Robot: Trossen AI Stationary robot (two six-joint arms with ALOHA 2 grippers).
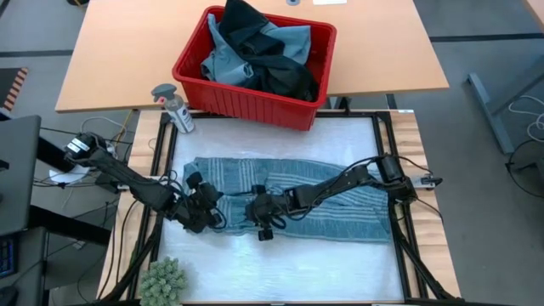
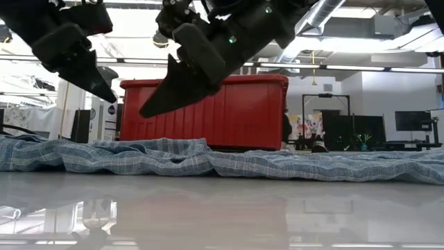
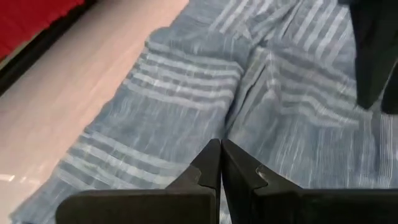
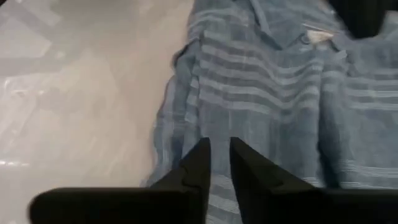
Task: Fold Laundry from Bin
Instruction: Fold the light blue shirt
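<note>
Laundry is in two places: a striped grey-blue garment (image 1: 289,200) lies spread flat across the white bench (image 1: 280,263), and a heap of light blue and black clothes (image 1: 259,53) fills the red bin (image 1: 246,100), which stands on the wooden table just beyond the bench. The left gripper (image 1: 211,214) hangs over the striped garment's near left corner, and its fingers (image 3: 208,165) are pressed together with nothing between them; in the left wrist view the striped cloth lies below and ahead of the tips, not caught by them. The right gripper (image 1: 263,228) hangs over the garment's near edge, just beside the left one, and its fingers (image 4: 199,163) stand a narrow gap apart, empty, with the cloth's edge and bare bench showing beneath them. In the low view both pairs of dark fingers point down and are clear of the cloth, which lies as a low rumpled band across the bench with the bin behind it. A spray bottle (image 1: 174,106) stands off the bin's left corner, and a small green spiky plant (image 1: 163,282) sits at the bench's near left corner.
</note>
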